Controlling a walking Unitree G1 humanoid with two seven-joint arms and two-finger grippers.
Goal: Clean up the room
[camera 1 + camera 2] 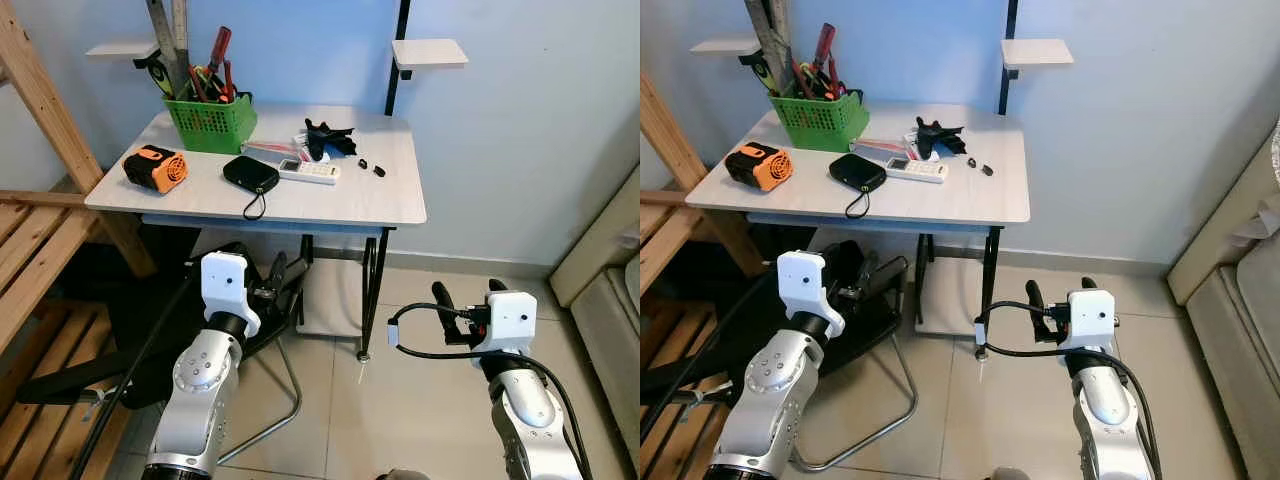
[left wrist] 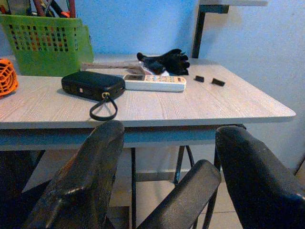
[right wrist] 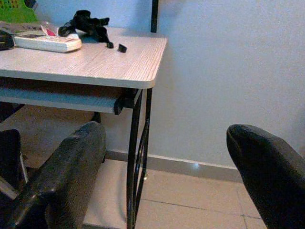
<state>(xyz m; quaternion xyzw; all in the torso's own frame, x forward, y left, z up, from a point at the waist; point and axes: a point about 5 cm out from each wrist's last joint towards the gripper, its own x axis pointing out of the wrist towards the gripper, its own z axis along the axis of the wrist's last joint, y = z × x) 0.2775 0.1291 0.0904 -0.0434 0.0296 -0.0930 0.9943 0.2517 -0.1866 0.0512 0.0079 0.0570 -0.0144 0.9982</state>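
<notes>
Matt wood-grain table [image 1: 200,195], green plastic basket [image 1: 212,124].

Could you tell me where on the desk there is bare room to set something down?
The desk is bare along its right side, beyond the two small black clips, and along the front edge right of the black pouch. The middle and back left are crowded: green basket, orange device, remote, black gloves.

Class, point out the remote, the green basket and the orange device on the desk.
remote [image 1: 309,171], left eye view, middle of its white body
green basket [image 1: 210,123], left eye view, front wall
orange device [image 1: 156,168], left eye view, its top
</notes>
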